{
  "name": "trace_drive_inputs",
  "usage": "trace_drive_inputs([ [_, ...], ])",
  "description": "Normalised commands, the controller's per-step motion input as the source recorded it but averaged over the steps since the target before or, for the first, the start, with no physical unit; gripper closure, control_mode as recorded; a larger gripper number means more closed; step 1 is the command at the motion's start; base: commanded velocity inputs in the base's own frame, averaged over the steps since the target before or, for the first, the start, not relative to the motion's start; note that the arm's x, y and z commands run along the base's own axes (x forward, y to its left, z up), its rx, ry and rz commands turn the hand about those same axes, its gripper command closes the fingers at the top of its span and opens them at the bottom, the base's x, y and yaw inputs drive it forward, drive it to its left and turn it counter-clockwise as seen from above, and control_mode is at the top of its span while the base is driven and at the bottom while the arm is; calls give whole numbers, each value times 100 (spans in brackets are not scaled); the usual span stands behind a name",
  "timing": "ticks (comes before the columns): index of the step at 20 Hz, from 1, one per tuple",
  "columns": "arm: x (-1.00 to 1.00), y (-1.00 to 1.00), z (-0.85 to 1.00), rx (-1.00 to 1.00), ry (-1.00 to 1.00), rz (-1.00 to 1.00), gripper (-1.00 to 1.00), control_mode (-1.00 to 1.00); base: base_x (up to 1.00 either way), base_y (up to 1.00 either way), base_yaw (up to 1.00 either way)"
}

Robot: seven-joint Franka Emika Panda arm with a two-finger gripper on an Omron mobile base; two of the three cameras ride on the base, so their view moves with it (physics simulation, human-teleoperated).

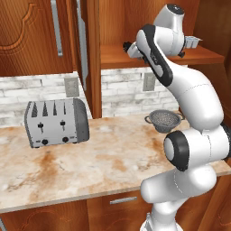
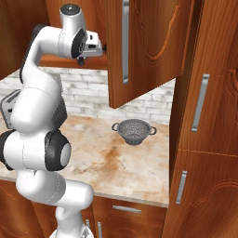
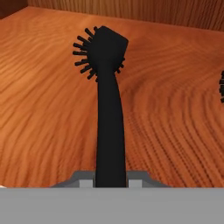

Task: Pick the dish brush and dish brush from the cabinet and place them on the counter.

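One dish brush (image 3: 108, 109) runs straight away from my hand (image 3: 111, 181) along the cabinet shelf (image 3: 43, 109), its thin handle passing down between my finger tips and its bristly head at the far end, bristles sticking out mostly to the left as my hand sees it. Its long axis lines up with my reach, so the jaws cross the handle near its near end. The pads sit close on either side of the handle; I cannot tell whether they already pinch it or have a sliver to go. I judge the grasp is nearly made, and the move it sets up is a lift clear of the shelf board, then a pull back out of the cabinet (image 1: 135, 27).

A second dish brush (image 3: 222, 87) is a scrap of black bristle at my hand's right edge, apart from the first. So two brushes, both on the shelf, none on the counter (image 1: 90, 167) below. That counter carries one toaster (image 1: 56, 122) and one mesh colander (image 2: 132, 131).
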Motion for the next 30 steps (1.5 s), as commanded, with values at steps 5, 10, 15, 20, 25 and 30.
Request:
trace_drive_inputs([
  [5, -1, 0, 23, 0, -1, 0, 100, -100, 0, 0, 0],
  [10, -2, 0, 26, 0, 0, 0, 100, -100, 0, 0, 0],
  [15, -20, -1, 6, 0, -2, 0, 100, -100, 0, 0, 0],
  [20, -51, 0, 0, 0, 0, 0, 100, -100, 0, 0, 0],
  [25, -72, 0, 0, 0, 0, 0, 100, -100, 0, 0, 0],
  [30, -86, -1, 0, 0, 0, 0, 100, -100, 0, 0, 0],
])
